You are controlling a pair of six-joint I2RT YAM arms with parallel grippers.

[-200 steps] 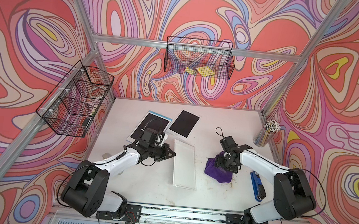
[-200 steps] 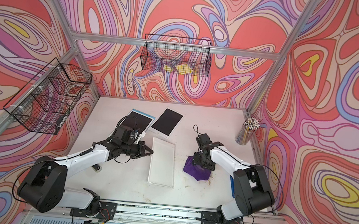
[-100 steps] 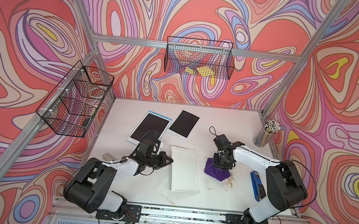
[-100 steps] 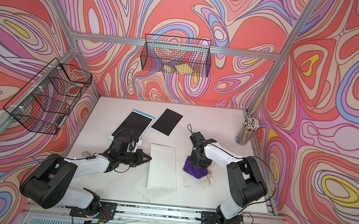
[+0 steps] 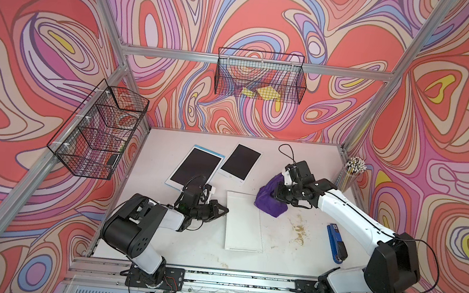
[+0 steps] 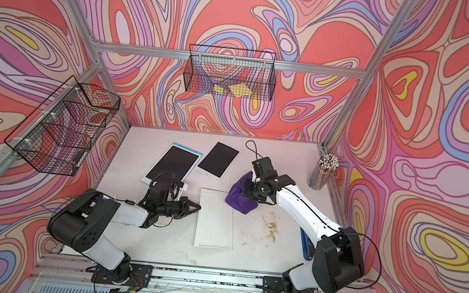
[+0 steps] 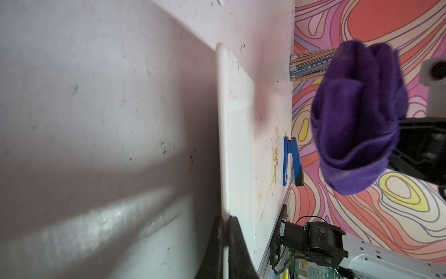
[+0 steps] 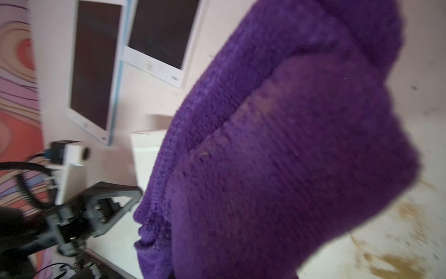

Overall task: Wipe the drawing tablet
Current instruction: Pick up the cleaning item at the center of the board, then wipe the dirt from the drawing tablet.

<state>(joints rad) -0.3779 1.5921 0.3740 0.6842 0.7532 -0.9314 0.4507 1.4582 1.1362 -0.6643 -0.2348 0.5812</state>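
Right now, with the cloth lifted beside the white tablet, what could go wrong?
1. The left pincer grips the white tablet only by its rim; wiping pressure may twist it loose.
2. The cloth in the right pincer looks brown-soiled, so it may smear.
3. Its hanging folds could drag through the nearby grime.

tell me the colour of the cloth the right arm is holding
Purple cloth, clearest in the right wrist view.
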